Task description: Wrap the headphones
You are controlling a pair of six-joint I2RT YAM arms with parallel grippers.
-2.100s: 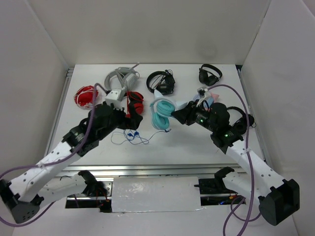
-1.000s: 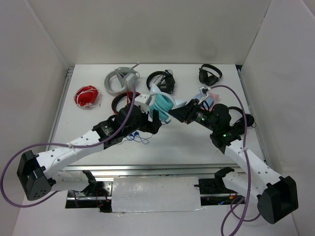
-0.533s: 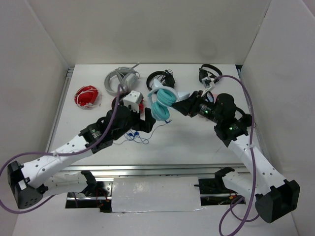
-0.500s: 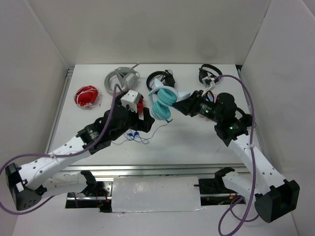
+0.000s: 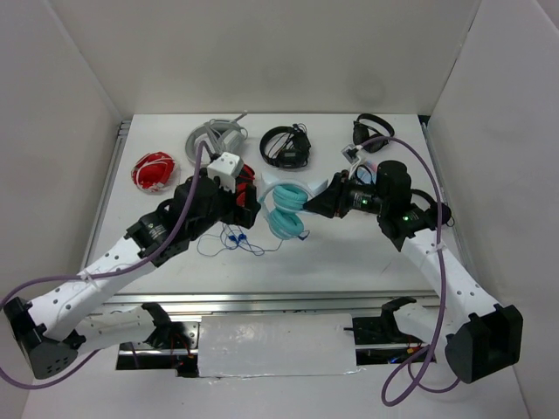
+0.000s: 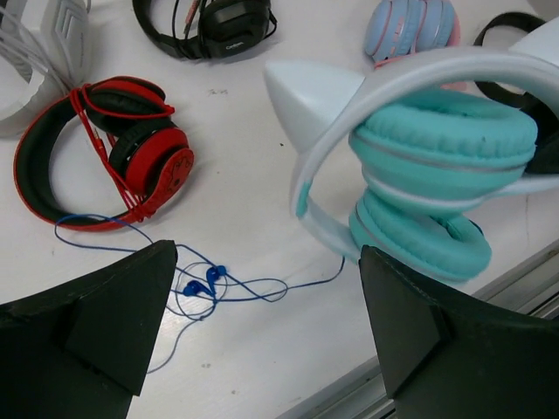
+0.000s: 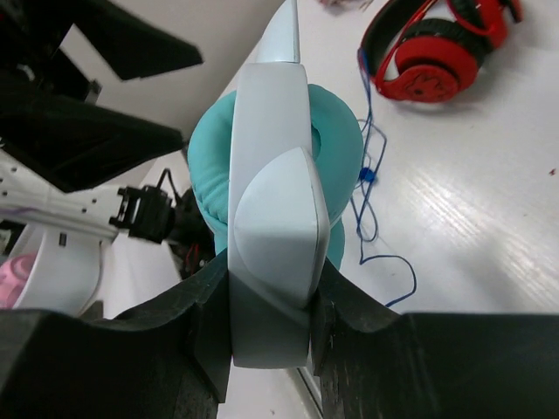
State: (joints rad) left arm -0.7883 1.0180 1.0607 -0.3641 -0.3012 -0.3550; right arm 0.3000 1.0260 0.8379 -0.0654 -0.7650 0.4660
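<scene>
gripping the headphones point(image 5: 284, 211) by their white band, the right gripper point(image 5: 327, 203) holds them over the table point(image 5: 349, 257) centre; left gripper point(image 6: 269, 262) spread wide just beside, not touching; blue cable point(image 6: 229, 285) lies below.

I can read nothing on any of my three feeds. In the left wrist view, the black headphones point(image 6: 218, 22) at the far side carry a short pale line of lettering on one cup, but it is too small and blurred for me to make out. A tiny dark mark point(image 6: 214, 90) sits on the desk point(image 6: 262, 192) just below them; I cannot tell whether it is writing. The teal headphones point(image 7: 271, 175), close to my right wrist camera, show only plain white and teal surfaces.
</scene>
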